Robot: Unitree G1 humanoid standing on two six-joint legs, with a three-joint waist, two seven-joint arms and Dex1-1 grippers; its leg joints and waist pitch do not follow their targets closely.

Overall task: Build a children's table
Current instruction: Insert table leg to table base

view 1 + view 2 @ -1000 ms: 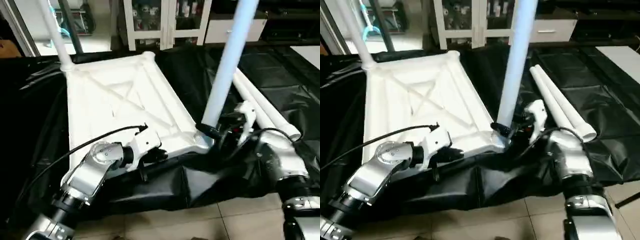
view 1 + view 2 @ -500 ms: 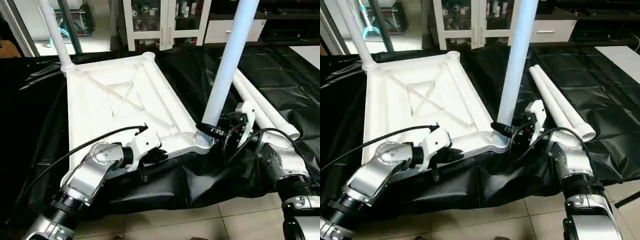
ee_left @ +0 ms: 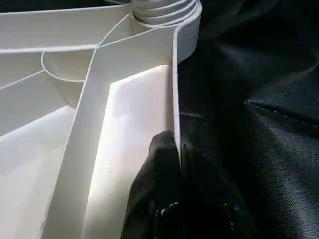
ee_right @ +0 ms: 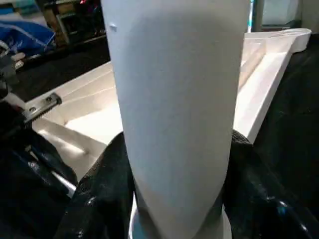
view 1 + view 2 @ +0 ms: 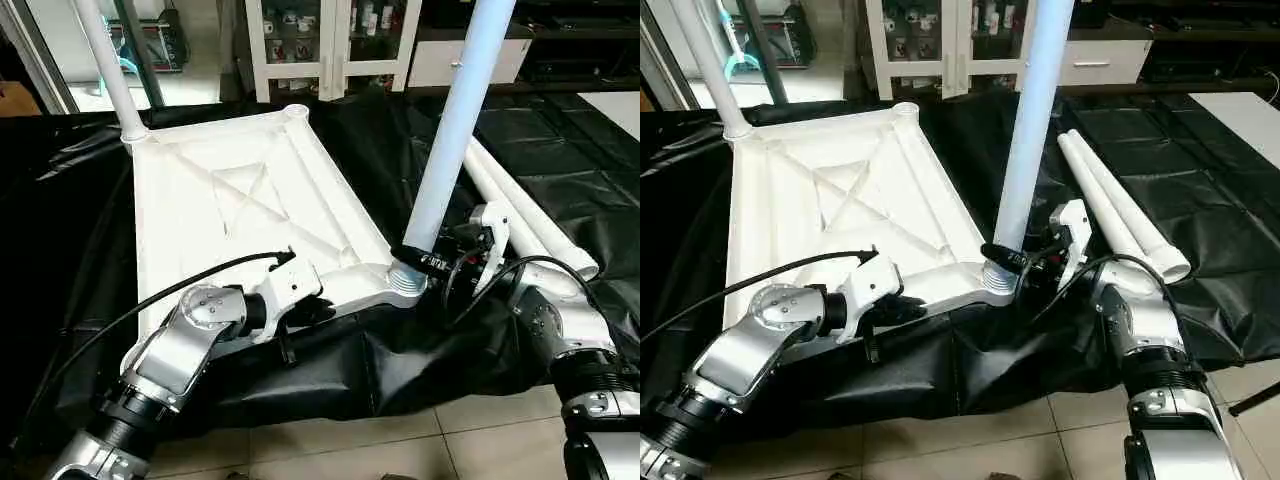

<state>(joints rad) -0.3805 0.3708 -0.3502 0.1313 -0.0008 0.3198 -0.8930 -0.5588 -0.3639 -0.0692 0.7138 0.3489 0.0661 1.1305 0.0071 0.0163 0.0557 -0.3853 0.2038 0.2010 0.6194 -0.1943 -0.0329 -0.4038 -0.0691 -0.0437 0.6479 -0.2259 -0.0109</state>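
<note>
Tabletop [image 5: 230, 215] lying ribs-up on black sheet [image 5: 560, 170], sockets facing up for legs.
- Your left gripper [image 3: 177, 149] pinching tabletop's near rim, steadying it.
- Your right gripper [image 5: 1025, 262] clamping upright leg [image 5: 455, 130] just above near-right socket, likely seating it.
- Count: two legs standing, far-left leg [image 5: 110, 70] included; two loose legs [image 5: 1120, 215] lying right of tabletop.
</note>
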